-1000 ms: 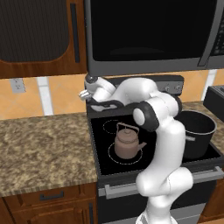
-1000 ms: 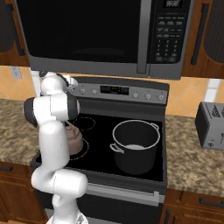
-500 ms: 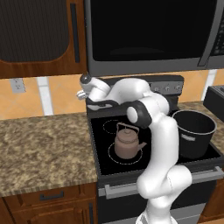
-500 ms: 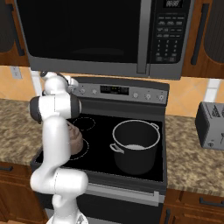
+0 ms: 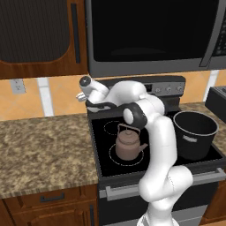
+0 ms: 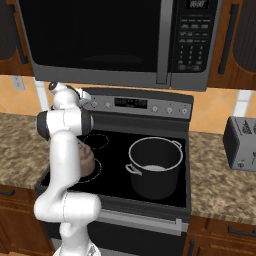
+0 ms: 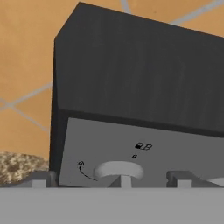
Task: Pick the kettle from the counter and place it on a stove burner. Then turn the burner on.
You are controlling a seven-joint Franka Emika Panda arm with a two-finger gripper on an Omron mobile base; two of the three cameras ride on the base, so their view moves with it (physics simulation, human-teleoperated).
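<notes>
The kettle (image 5: 129, 146) stands upright on the black glass cooktop (image 5: 106, 156), inside the large white circle of the stove burner (image 5: 115, 160) at the front left. Its arched handle is up and its short spout points to the right. In the right base view the kettle (image 6: 86, 159) is half hidden behind the white arm. Nothing is touching it.

The arm reaches up and back to the left end of the stove's control panel (image 6: 135, 104). The claw (image 5: 82, 96) is just in front of the leftmost knob (image 7: 118, 170) – in the hand view this knob sits between the two dark fingertips (image 7: 40, 178), very near them. I cannot tell whether they touch the knob, so I cannot tell whether the claw is apart or clamped.

A big black pot (image 5: 195, 133) stands on the right side of the cooktop, well apart from the kettle (its inside looks dark, with a pale patch at the bottom, in the right base view). The granite counter (image 5: 42, 150) lies to the left of the stove. A toaster (image 6: 241, 142) stands on the counter at the right, and a microwave (image 6: 115, 40) hangs above the stove.
</notes>
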